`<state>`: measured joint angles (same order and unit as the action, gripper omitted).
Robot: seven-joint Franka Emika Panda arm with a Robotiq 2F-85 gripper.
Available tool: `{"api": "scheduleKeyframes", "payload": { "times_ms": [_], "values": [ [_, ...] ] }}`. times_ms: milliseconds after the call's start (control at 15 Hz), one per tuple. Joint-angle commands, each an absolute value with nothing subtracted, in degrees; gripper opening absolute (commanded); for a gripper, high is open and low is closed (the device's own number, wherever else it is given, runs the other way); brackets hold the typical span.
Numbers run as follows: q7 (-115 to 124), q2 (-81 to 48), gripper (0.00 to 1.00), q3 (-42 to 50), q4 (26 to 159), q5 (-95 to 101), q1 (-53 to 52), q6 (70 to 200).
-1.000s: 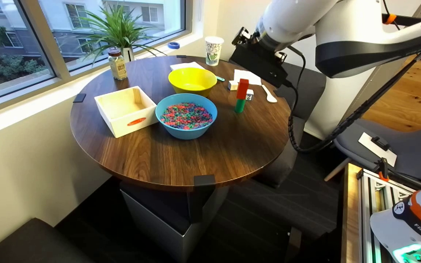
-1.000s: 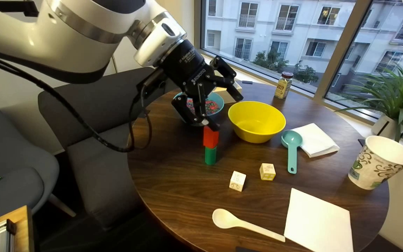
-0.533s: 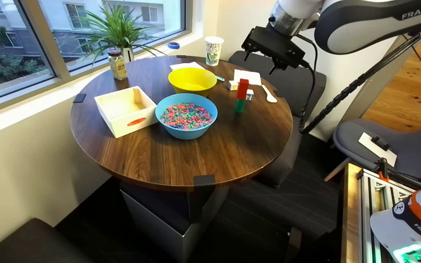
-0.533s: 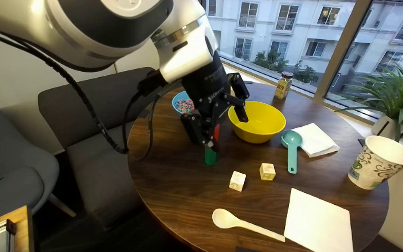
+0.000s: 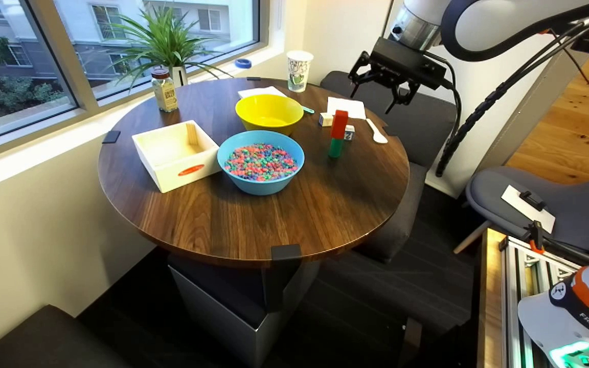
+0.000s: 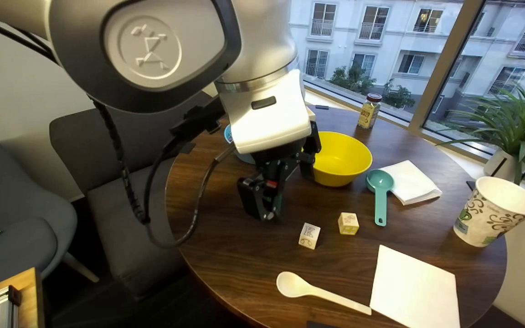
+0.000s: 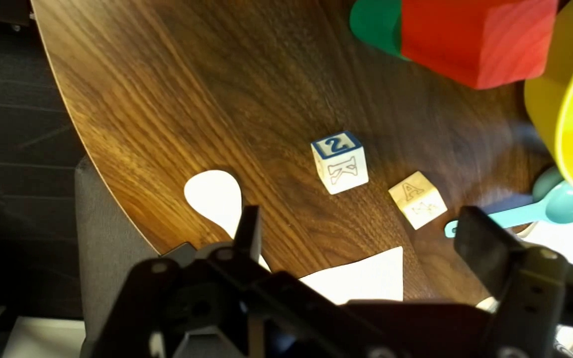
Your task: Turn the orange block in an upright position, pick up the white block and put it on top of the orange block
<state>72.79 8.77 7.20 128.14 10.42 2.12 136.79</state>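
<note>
The orange block (image 5: 339,124) stands upright on a small green block (image 5: 335,147). It also shows large in the wrist view (image 7: 465,40), and in an exterior view my gripper mostly hides it. A white letter cube (image 6: 309,236) lies on the table and shows its 2 and K faces in the wrist view (image 7: 341,164). A yellower letter cube (image 6: 348,223) lies beside it, apart from it. My gripper (image 5: 371,102) is open and empty, above the table. In the wrist view my gripper (image 7: 361,219) has both cubes just beyond its fingertips, within the gap's width.
A yellow bowl (image 5: 269,112), a blue bowl of beads (image 5: 261,186) and a wooden box (image 5: 187,174) stand on the table. A white spoon (image 6: 321,294), a napkin (image 6: 415,287), a teal measuring spoon (image 6: 380,200) and a paper cup (image 6: 495,214) lie or stand around the cubes.
My gripper has turned from a slant to point more downward and moved away from above the orange block, over toward the cubes' side. The jaws stay open. The blocks and cubes have not moved.
</note>
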Motion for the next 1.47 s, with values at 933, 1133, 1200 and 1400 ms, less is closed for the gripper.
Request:
{"api": "scheduleKeyframes", "payload": {
  "times_ms": [933,1133,1200,1400],
  "values": [
    [39.5,-1.2,1.00,8.4,119.8,-8.4,7.3,124.1],
    [36.4,-3.9,1.00,8.2,118.4,-9.0,7.1,125.1],
    [35.7,-4.7,1.00,8.1,117.8,-9.0,7.0,125.1],
    [34.6,-7.1,1.00,7.9,115.9,-8.8,6.8,125.0]
  ]
}}
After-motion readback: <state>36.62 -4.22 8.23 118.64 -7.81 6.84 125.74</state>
